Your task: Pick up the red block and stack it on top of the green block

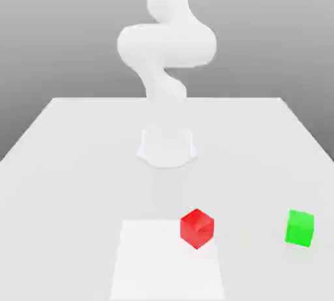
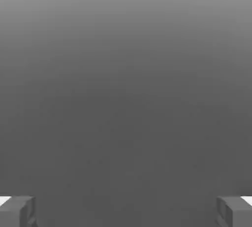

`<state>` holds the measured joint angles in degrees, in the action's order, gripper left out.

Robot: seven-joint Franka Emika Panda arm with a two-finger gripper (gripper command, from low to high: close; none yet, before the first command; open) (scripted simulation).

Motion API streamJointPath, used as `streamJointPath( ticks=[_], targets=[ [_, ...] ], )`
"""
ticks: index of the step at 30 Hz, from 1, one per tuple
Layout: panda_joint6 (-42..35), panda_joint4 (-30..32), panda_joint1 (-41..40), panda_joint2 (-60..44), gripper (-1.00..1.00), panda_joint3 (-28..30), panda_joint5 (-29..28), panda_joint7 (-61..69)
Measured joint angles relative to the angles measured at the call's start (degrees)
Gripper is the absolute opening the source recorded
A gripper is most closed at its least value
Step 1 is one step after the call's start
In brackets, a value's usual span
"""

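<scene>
The red block (image 1: 197,228) sits on the white table (image 1: 65,162), toward the near edge in the exterior view, turned so one corner faces the camera. It rests at the edge of a slightly brighter square patch (image 1: 156,260) on the tabletop, on that patch's side toward the exterior view's right. Nothing touches it.

The green block (image 1: 299,228) stands on the same table, well apart from the red one, off toward the exterior view's right and about level with it. It too stands alone, its top bare.

Behind both blocks, the white arm (image 1: 166,45) rises from its round base (image 1: 167,148) in the middle of the table, bends at a thick elbow and runs up past the top of the exterior view.

In the hand view the gripper (image 2: 126,211) looks out on a plain grey backdrop. Its two grey fingertips (image 2: 17,211) show at opposite sides of that picture, so the jaws are spread wide with nothing between them.
</scene>
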<state>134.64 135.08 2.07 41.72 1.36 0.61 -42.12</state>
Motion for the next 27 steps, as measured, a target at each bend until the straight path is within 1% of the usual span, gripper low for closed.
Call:
streamJointPath(
  ticks=[7,12,15,17,19,24,25,27],
  targets=[
    [9.3,10.5,6.1,-13.9,0.0,3.0,1.9,12.2],
    [16.2,18.1,9.7,-24.1,0.0,3.8,2.4,20.5],
    [20.8,23.1,11.3,-31.0,0.0,3.6,1.8,25.2],
    [24.4,26.7,11.8,-36.2,0.0,3.1,-0.1,27.8],
    [27.9,27.7,12.1,-40.8,0.0,3.0,-0.5,29.0],
    [36.7,26.7,10.8,-51.1,0.0,0.9,1.4,31.0],
    [38.3,26.5,10.3,-53.1,-1.0,0.4,1.8,31.2],
    [38.3,26.5,10.3,-53.1,-1.0,0.4,1.8,31.2]
  ],
)
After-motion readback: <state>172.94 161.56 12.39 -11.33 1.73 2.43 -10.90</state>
